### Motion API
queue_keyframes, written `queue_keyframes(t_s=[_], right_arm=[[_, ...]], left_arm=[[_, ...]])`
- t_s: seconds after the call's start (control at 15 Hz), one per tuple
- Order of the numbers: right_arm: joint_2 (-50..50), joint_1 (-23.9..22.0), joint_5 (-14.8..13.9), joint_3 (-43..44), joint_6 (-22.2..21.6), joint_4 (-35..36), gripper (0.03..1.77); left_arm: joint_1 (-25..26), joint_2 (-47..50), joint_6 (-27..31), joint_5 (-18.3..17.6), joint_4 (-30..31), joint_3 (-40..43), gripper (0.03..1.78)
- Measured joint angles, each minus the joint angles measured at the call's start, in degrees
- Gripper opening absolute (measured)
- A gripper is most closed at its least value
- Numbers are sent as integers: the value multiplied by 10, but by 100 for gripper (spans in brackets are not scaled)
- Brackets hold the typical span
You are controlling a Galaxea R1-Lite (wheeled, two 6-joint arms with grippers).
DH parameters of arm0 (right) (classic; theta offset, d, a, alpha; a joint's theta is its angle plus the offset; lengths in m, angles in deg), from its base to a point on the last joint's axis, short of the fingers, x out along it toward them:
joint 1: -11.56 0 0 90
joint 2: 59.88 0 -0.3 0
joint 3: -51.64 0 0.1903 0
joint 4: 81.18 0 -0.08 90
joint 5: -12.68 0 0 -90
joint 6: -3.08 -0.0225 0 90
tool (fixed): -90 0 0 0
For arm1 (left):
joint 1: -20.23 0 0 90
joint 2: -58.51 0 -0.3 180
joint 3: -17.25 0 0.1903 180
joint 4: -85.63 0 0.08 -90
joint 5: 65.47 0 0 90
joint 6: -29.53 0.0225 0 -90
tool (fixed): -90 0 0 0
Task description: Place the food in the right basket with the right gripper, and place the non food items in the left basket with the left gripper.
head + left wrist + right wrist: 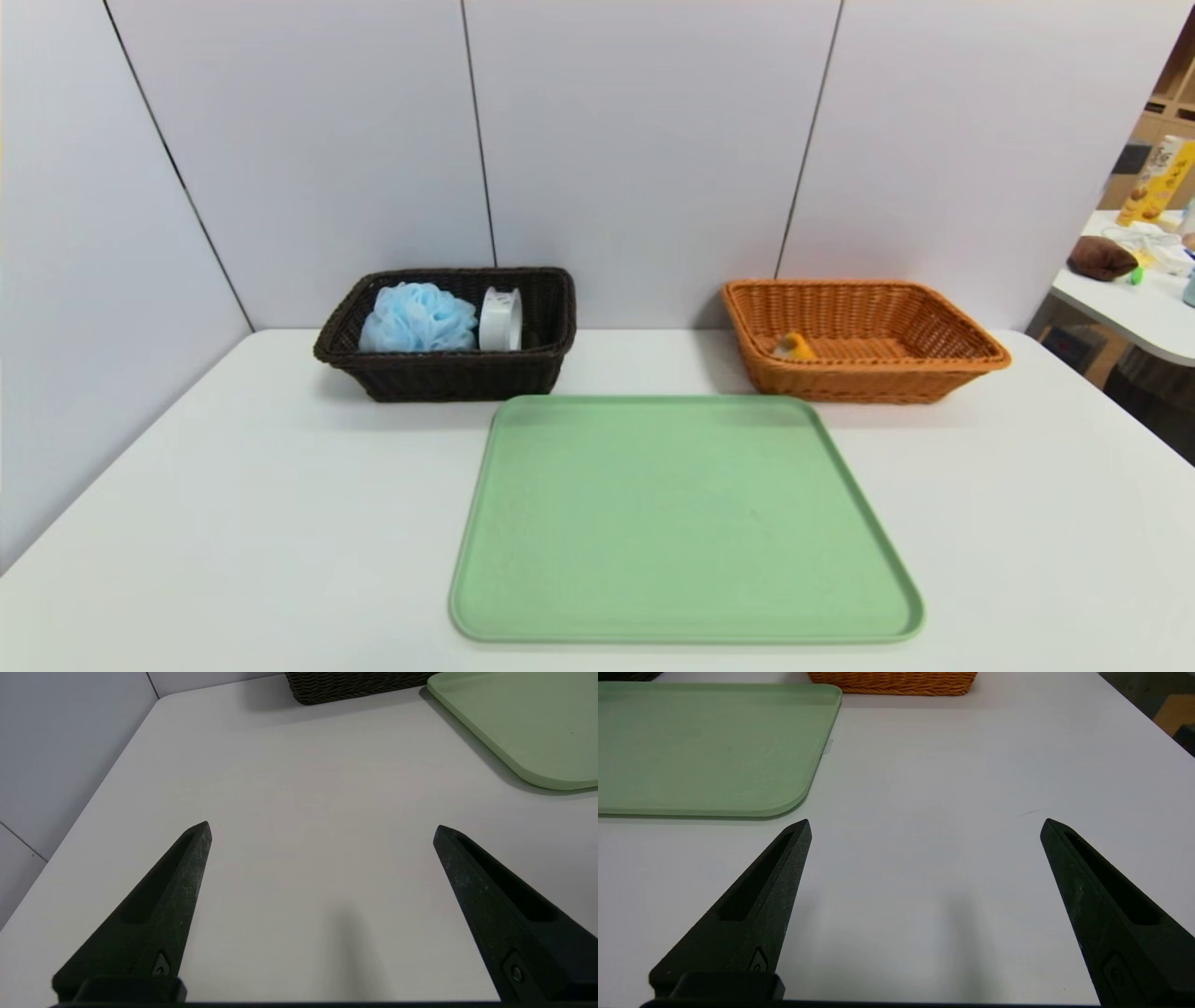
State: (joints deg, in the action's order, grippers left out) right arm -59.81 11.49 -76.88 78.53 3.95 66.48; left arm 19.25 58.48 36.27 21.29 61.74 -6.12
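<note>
Left gripper (322, 828) and right gripper (926, 823) hover low over the white table (1027, 523), fingers spread wide, nothing held. Green tray (686, 523) between them, bare. Beyond the tray: dark basket (448, 373) holding blue bath pouf (416, 318) and tape roll (500, 319); orange basket (864, 373) holding a small yellow food item (794, 346).

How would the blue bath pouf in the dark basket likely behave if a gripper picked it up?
The blue bath pouf looks like bunched mesh, so it is probably very light and would squash between fingers. Its loose ruffles may snag on the dark basket weave. It seems unlikely to roll or break.
</note>
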Motion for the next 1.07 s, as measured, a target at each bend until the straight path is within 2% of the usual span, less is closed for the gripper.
queue_keyframes(t_s=[1.07], right_arm=[[0, 0, 0, 0, -1, 2, 170]], left_arm=[[0, 0, 0, 0, 0, 0, 169]])
